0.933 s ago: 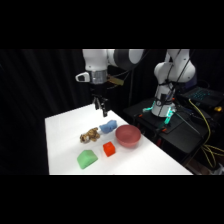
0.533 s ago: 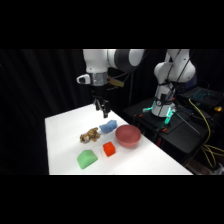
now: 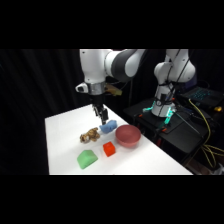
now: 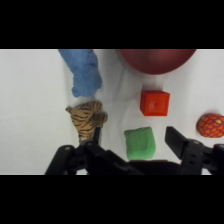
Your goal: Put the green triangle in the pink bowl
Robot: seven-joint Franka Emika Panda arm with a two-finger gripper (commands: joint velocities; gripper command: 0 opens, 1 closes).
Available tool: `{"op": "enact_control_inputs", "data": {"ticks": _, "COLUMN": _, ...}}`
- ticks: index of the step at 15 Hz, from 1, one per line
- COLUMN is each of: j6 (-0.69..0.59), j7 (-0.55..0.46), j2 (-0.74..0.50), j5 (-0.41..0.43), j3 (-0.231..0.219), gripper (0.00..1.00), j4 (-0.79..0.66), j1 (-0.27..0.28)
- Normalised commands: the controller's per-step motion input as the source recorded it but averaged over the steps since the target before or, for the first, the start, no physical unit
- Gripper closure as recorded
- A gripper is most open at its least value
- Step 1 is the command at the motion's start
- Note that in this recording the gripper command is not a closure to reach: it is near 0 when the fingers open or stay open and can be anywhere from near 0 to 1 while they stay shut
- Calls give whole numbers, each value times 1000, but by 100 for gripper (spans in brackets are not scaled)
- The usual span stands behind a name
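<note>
The gripper [image 4: 134,145] hangs above the white table [image 3: 65,140] with its two fingers spread apart and nothing between them. In the wrist view, the green triangle [image 4: 139,143] lies on the table directly below the gap between the fingers, nearer the right one. Just beside the left finger sits a tiger-striped toy [image 4: 87,119], and off beyond the right finger a small orange patterned ball [image 4: 211,125] shows at the picture's edge. Past the green triangle stands the red cube [image 4: 154,102], apart from it. A blue cloth-like object [image 4: 82,71] lies beyond the striped toy. Farthest from the gripper, past the cube, is the pink bowl [image 4: 156,59], upright.
</note>
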Motion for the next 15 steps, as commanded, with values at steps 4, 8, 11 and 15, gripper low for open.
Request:
{"op": "enact_control_inputs", "data": {"ticks": 4, "j6": -203, "j7": 201, "j2": 546, "j5": -135, "j3": 17, "gripper": 0, "j4": 657, "j1": 171}}
{"op": "enact_control_inputs", "data": {"ticks": 8, "j6": -336, "j7": 87, "j2": 498, "j5": -131, "j3": -14, "gripper": 0, "j4": 724, "j1": 136}}
{"op": "enact_control_inputs", "data": {"ticks": 11, "j6": -357, "j7": -21, "j2": 413, "j5": -93, "j3": -32, "gripper": 0, "j4": 686, "j1": 65}}
{"op": "enact_control_inputs", "data": {"ticks": 15, "j6": -331, "j7": -88, "j2": 401, "j5": -71, "j3": -46, "gripper": 0, "j4": 668, "j1": 17}}
